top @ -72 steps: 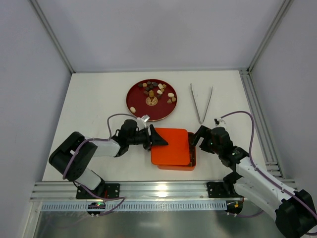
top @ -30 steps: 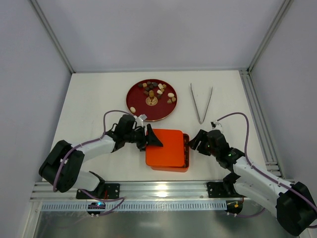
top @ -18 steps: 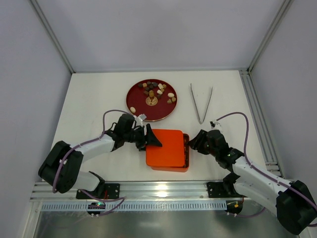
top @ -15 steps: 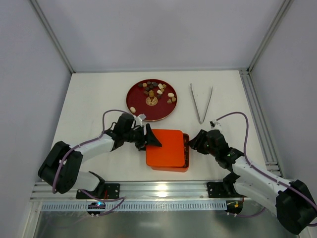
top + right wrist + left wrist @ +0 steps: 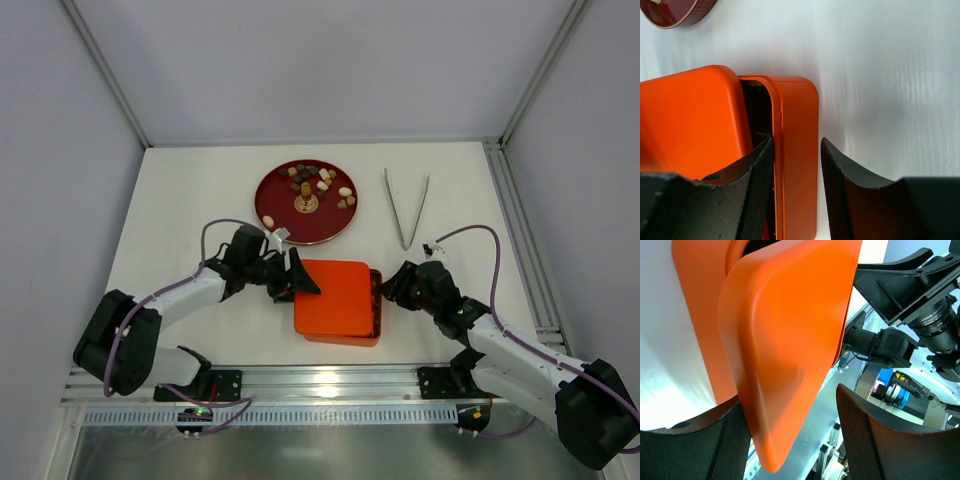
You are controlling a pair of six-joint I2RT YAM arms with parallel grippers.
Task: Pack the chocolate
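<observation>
The chocolate (image 5: 318,183) lies as several small brown, dark and cream pieces on the red plate (image 5: 275,210) at the back. Nearer, the orange box (image 5: 377,300) (image 5: 800,150) carries its lid (image 5: 335,295) (image 5: 690,115) shifted to the left, so the box's right rim shows. My left gripper (image 5: 303,278) (image 5: 790,400) stands open around the lid's (image 5: 790,340) left edge: one finger lies under the lid, the other is over it. My right gripper (image 5: 392,285) (image 5: 796,140) is closing on the box's right wall, one finger inside and one outside.
Metal tweezers (image 5: 407,205) lie on the white table to the right of the plate. A metal rail (image 5: 520,240) runs along the table's right edge. Grey walls close in the back and sides. The plate's edge (image 5: 675,12) shows in the right wrist view.
My right gripper's jaws have narrowed around the box wall. The left arm has shifted slightly left and back at the lid's edge, and the lid and box sit farther left than at first.
</observation>
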